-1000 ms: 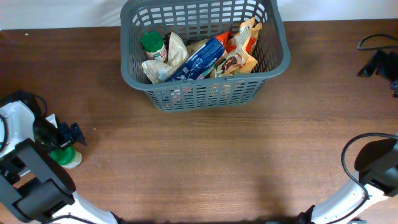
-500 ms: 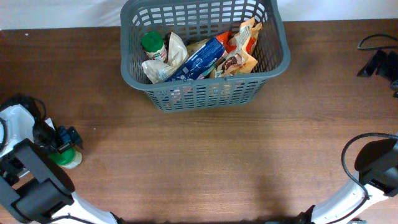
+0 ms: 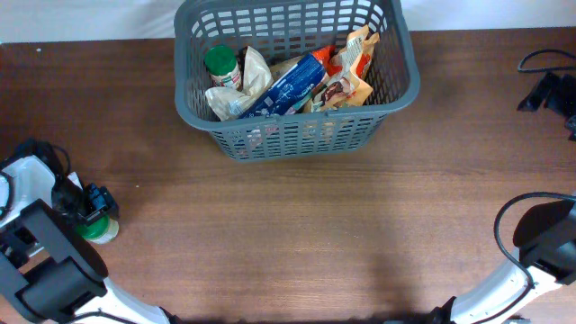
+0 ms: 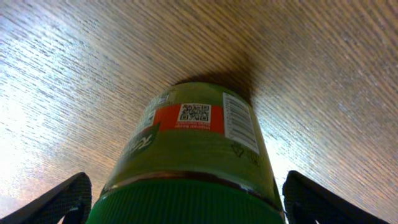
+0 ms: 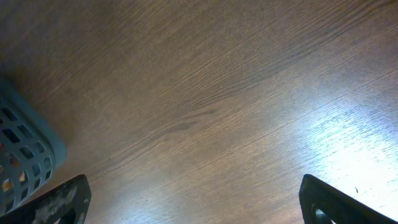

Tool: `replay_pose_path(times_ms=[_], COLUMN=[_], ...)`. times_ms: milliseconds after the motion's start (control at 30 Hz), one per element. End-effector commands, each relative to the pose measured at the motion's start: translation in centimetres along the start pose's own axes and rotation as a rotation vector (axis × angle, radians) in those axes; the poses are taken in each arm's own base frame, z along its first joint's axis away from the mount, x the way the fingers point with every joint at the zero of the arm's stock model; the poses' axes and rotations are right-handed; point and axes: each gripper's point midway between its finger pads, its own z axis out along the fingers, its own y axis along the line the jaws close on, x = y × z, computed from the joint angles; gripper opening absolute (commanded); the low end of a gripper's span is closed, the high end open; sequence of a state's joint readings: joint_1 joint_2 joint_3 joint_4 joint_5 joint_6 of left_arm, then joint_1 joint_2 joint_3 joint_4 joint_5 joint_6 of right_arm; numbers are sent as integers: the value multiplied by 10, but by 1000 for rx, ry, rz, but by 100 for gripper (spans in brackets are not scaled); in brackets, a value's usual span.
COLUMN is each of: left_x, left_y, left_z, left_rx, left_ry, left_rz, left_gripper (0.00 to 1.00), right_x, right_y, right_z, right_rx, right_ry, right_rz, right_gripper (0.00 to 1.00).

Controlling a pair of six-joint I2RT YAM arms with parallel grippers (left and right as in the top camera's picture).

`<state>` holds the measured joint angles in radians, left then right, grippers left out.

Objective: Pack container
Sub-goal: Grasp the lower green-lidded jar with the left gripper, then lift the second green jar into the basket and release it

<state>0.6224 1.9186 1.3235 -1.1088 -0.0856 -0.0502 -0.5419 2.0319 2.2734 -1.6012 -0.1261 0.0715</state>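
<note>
The container, a dark grey lattice basket (image 3: 297,135), stands at the back middle of the table. It holds a green-lidded jar (image 3: 220,63), a pale bag (image 3: 245,85), a blue packet (image 3: 292,85) and an orange packet (image 3: 349,72). A second green-capped jar (image 3: 99,230) stands on the table at the far left. My left gripper (image 3: 93,203) is open and straddles its cap end; in the left wrist view the jar (image 4: 193,137) fills the space between the fingers (image 4: 183,202). My right gripper (image 5: 193,202) is open and empty over bare wood, with the basket's corner (image 5: 25,155) at its left.
Black cables and a dark device (image 3: 549,85) lie at the right edge. The right arm's body (image 3: 540,238) sits at the front right corner and the left arm's body (image 3: 40,261) at the front left.
My left gripper has moved down over the standing jar, so its fingers now sit on either side of the cap. The right arm and the basket have not moved.
</note>
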Motion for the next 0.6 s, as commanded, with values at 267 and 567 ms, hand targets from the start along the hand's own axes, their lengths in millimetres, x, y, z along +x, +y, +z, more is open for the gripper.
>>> replay_pose_path(times_ms=[267,567], left_x=[2,-30], left_y=[-3,-62], left_z=[-5,-69], left_rx=[33,393], left_ry=[-19,-138], left_rz=[-9,16], left_gripper=[33,2], right_x=[1,1], right_y=[1,1], right_z=[-6,-6], right_rx=[-10,-10], right_ry=[-13,-13], right_rz=[1,1], right_gripper=[99,99])
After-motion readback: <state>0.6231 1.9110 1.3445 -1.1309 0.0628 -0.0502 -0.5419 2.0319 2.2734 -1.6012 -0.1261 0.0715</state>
